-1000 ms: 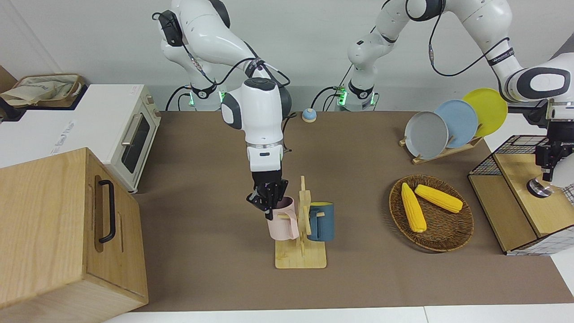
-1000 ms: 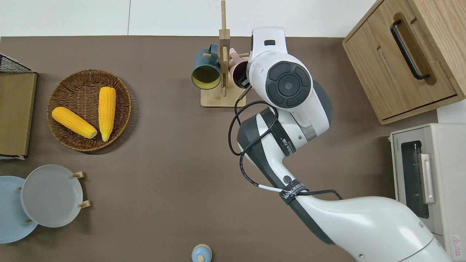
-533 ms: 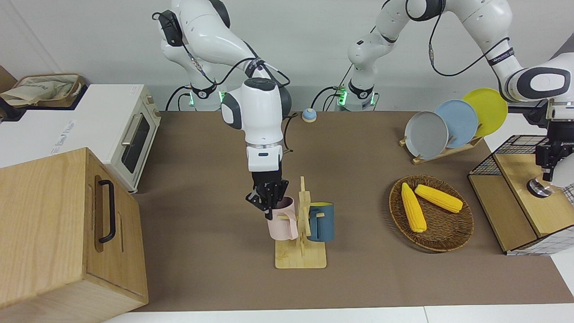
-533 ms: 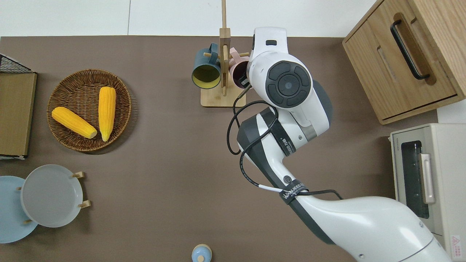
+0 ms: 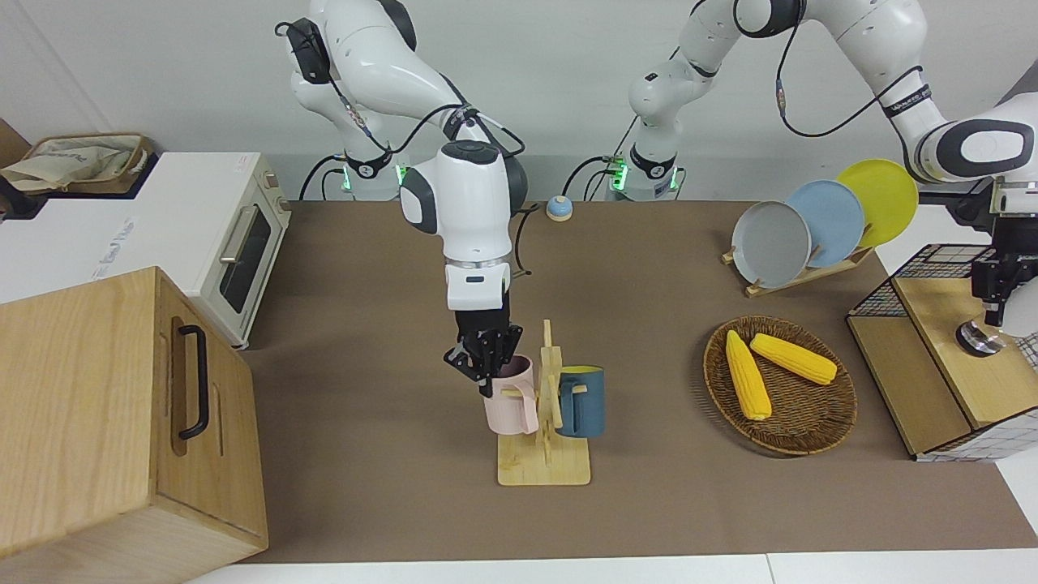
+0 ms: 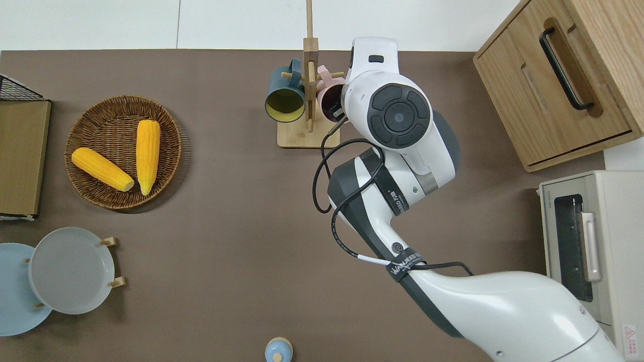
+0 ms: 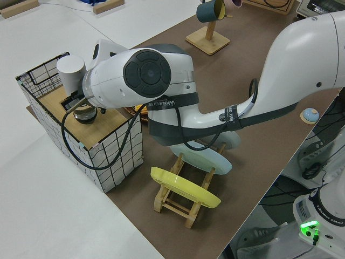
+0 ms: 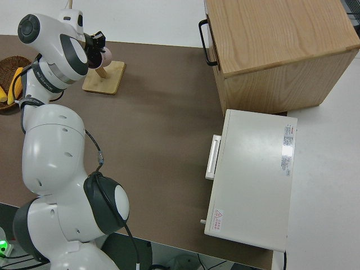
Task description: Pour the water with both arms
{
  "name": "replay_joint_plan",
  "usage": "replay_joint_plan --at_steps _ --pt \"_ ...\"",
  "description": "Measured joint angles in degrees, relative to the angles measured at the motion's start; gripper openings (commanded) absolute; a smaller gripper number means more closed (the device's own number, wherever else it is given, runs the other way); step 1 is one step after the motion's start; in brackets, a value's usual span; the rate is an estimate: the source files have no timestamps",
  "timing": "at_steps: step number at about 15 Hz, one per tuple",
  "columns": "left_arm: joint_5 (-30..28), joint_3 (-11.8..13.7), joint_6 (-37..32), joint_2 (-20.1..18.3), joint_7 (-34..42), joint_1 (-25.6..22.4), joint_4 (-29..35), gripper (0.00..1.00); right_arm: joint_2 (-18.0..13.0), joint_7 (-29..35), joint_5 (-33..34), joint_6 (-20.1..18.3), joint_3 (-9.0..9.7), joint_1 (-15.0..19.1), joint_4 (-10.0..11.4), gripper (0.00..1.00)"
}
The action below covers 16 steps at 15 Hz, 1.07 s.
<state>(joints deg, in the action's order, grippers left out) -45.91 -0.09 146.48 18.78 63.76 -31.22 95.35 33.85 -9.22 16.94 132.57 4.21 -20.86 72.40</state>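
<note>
We found the right end effector (image 5: 485, 363) clamped on the pink mug's (image 5: 513, 399) rim (still racked); the left end effector (image 5: 996, 302), grip unclear, hovered at a kettle-like vessel (image 7: 75, 81). Nothing poured yet.

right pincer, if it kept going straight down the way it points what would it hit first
The right pincer points down at the rim of the pink mug hanging on the wooden mug stand; it would likely meet that rim first.

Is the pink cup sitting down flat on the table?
No, the pink cup hangs on the wooden rack, beside the blue cup, with the right tool at its rim.
</note>
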Motion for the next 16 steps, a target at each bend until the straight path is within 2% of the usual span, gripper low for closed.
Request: replay_joint_plan --at_steps 9,16 --pt "0.2 0.0 -1.0 -1.3 -0.7 0.0 -0.6 0.12 0.0 0.7 -0.3 -0.9 0.04 0.0 -0.5 0.0" --pt "5.4 0.1 -4.3 -2.2 -5.9 0.0 -2.3 0.12 0.0 0.8 -0.6 -1.9 -0.03 0.0 -1.0 0.0"
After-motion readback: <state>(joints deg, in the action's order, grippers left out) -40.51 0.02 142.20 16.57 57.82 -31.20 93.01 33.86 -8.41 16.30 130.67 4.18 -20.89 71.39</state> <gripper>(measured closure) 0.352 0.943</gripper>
